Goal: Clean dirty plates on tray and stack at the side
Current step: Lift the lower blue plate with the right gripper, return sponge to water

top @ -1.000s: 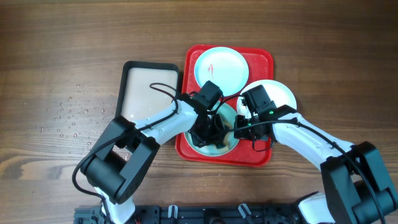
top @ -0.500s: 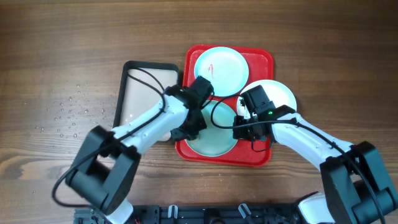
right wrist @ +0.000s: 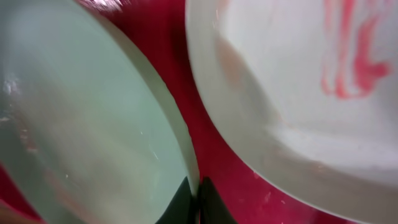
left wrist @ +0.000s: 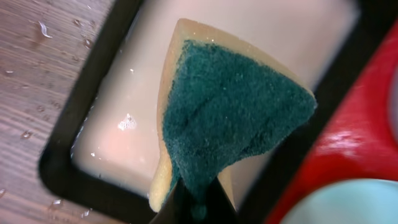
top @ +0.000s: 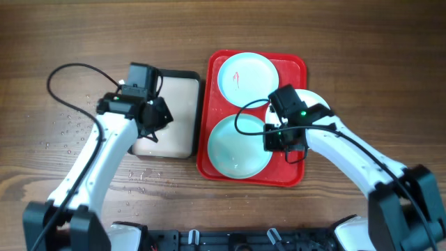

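Note:
The red tray (top: 291, 68) holds a pale blue plate (top: 246, 79) with a red smear at the back and a second pale blue plate (top: 237, 146) at the front. A white plate (top: 319, 100) lies at the tray's right, mostly under my right arm. My right gripper (top: 273, 139) is shut on the front plate's right rim; its wrist view shows the jaws (right wrist: 198, 200) pinching that rim (right wrist: 81, 124), with the red-smeared white plate (right wrist: 292, 106) beside it. My left gripper (top: 156, 115) is shut on a green and yellow sponge (left wrist: 230, 112) above the beige tray.
A black-rimmed beige tray (top: 174, 143) lies left of the red tray; it also shows in the left wrist view (left wrist: 118, 87). Water drops (top: 73, 129) speckle the wooden table at the left. Cables trail from both arms.
My left arm has lifted the sponge off the front plate and swung left to above the beige tray. My right gripper has stayed on the front plate's rim.

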Tool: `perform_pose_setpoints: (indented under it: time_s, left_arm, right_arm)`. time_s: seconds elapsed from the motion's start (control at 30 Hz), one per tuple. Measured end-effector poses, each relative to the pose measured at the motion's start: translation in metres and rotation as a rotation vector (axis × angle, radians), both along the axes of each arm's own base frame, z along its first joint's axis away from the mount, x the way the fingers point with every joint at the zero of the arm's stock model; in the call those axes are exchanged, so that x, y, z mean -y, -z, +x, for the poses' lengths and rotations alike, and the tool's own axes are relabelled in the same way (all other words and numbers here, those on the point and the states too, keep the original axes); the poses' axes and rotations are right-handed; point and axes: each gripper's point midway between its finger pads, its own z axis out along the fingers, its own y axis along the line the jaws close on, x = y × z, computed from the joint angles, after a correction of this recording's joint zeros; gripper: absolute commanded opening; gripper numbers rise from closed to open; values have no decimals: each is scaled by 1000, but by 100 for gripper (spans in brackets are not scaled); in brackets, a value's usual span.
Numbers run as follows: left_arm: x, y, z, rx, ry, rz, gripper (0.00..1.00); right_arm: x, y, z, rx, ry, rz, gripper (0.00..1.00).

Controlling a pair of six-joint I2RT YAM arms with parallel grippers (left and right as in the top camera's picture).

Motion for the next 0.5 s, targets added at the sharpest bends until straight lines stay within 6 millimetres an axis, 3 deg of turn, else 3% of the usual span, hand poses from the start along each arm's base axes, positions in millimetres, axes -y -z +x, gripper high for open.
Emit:
perform_pose_setpoints:
  time_s: [0.03, 0.13, 0.23, 0.3, 0.47, 0.5]
  left_arm:
    - [-1, 13, -5, -36, 10, 10, 46]
    - [-2, 21, -8, -60, 25, 18, 56]
    - [1, 14, -10, -49, 35, -2, 71]
    - [4, -2, -14, -11, 44, -26, 100]
    - [7, -34, -20, 78, 53, -61, 100]
    - [7, -36, -20, 86, 53, -63, 100]
  right_arm:
    - [3, -23, 5, 57, -14, -48, 4]
    - [3, -70, 17, 241, -54, -151, 4]
    - [12, -82, 11, 332, -70, -330, 4]
    - [15, -90, 9, 408, -81, -445, 4]
    - [10, -128, 13, 679, -127, -672, 4]
    - [0, -133, 9, 722, -163, -683, 4]
